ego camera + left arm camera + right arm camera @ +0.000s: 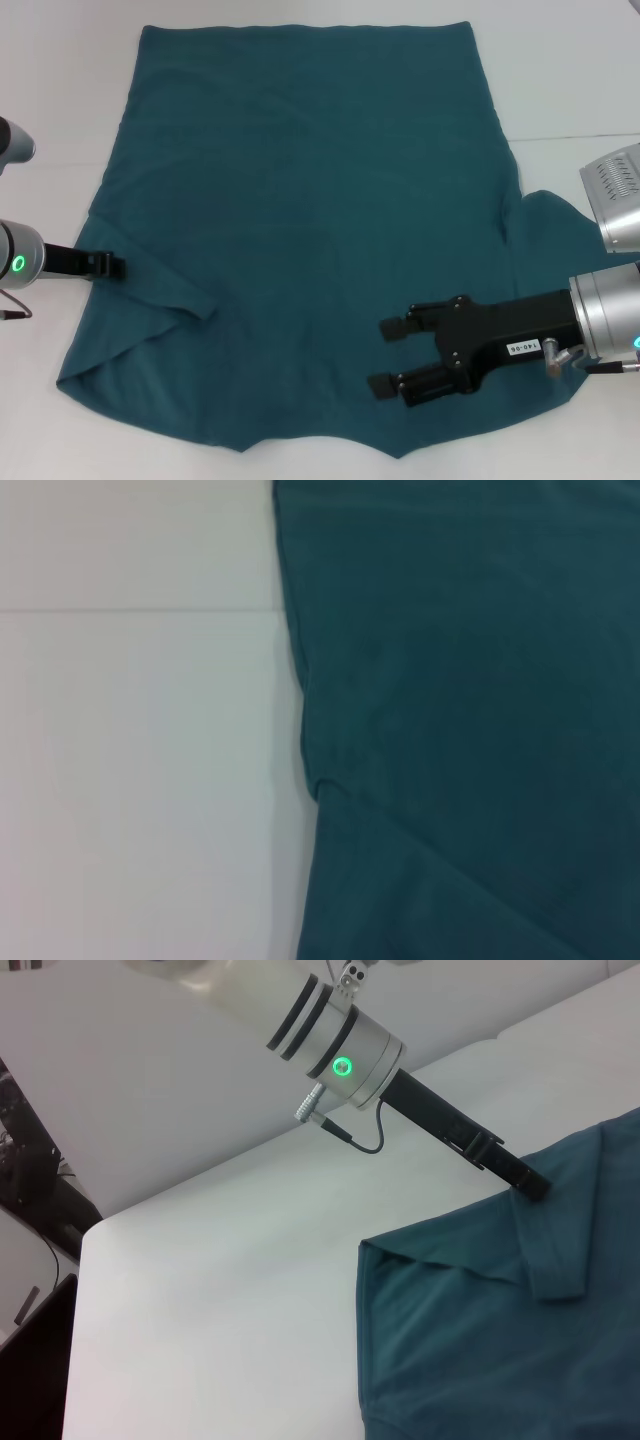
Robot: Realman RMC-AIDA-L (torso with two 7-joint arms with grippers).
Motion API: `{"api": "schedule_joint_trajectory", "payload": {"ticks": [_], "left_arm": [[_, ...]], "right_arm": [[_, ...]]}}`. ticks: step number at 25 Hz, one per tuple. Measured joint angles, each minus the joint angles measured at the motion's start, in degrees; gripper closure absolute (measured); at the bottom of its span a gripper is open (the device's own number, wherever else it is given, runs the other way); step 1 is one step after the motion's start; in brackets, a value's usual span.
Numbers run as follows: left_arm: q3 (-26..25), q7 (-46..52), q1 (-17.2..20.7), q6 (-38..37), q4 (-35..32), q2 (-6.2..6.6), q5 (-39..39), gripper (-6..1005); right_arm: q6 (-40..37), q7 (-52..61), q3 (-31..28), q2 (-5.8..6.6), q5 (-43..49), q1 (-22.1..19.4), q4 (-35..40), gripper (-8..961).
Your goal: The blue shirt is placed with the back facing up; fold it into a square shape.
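The blue shirt (310,200) lies flat on the white table, plain side up, with its hem at the far end. Its left sleeve is folded inward as a flap (165,290); the right sleeve (560,220) still sticks out. My left gripper (108,266) is low at the shirt's left edge, just by the start of that flap, and is closing but not yet shut on the cloth there; the right wrist view shows the left gripper (528,1182) with its tip on the edge. My right gripper (393,354) hovers open over the shirt's near right part, holding nothing.
White table (60,110) surrounds the shirt on the left and far right. A seam in the tabletop (575,137) runs at the right. The table's near left edge (75,1290) drops off beside dark equipment (30,1170).
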State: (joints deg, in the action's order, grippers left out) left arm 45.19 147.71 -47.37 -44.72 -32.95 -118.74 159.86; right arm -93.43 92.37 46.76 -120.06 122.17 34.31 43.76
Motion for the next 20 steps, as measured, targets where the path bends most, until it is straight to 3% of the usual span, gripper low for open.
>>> {"api": "schedule_joint_trajectory", "payload": {"ticks": [5, 10, 12, 20], "left_arm": [[0.17, -0.83, 0.0, -0.02, 0.0, 0.0, -1.1, 479], [0.34, -1.43, 0.0, -0.01, -0.14, -0.35, -1.33, 687], [0.34, -1.48, 0.0, -0.02, -0.48, -0.51, -1.33, 899], [0.26, -1.52, 0.4, -0.18, -3.7, -1.09, -1.38, 910]], "right_arm": [[0.0, 0.0, 0.0, 0.0, 0.0, -0.15, 0.0, 38], [0.0, 0.0, 0.0, 0.0, 0.0, -0.21, 0.01, 38], [0.0, 0.0, 0.0, 0.0, 0.0, -0.21, -0.02, 38], [0.0, 0.0, -0.29, 0.07, 0.0, -0.12, -0.08, 38]]}}
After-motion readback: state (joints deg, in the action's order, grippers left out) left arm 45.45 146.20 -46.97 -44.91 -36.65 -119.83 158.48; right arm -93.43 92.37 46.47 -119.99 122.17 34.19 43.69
